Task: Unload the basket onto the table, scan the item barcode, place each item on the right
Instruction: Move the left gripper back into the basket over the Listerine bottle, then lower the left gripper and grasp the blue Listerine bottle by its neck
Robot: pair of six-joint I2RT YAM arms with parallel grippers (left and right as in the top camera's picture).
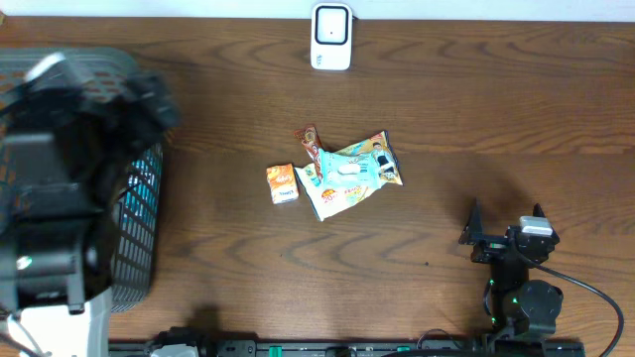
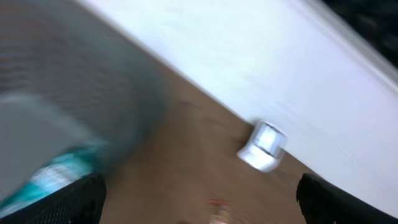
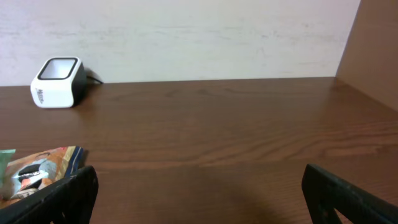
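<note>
**Several packets wait on the table, both grippers empty**

Four or so snack packets (image 1: 349, 173) lie heaped in the middle of the table (image 1: 456, 109), with a small orange packet (image 1: 282, 184) just beside the heap on its left. The scanner (image 1: 330, 37) stands at the far edge, well apart from them, its window facing the arms.

The left gripper (image 2: 202, 196) hangs over the basket (image 1: 139, 213) at the left side, its jaws wide apart and nothing between them. Its wrist view is smeared, so the teal thing (image 2: 53, 174) inside the basket is probably a packet, though I cannot be sure. The right gripper (image 1: 506, 223) sits low near the front edge, jaws apart too and holding nothing, looking across the wood toward the scanner.

By my reading, the work stands between items: no packet is in hand and none is at the scanner. The next move calls for one arm to reach the heap, close on a single packet without dragging its neighbours, lift it clear and turn its barcode side toward the scanner window. The orange one, lying apart from the rest, looks the easiest to take cleanly
</note>
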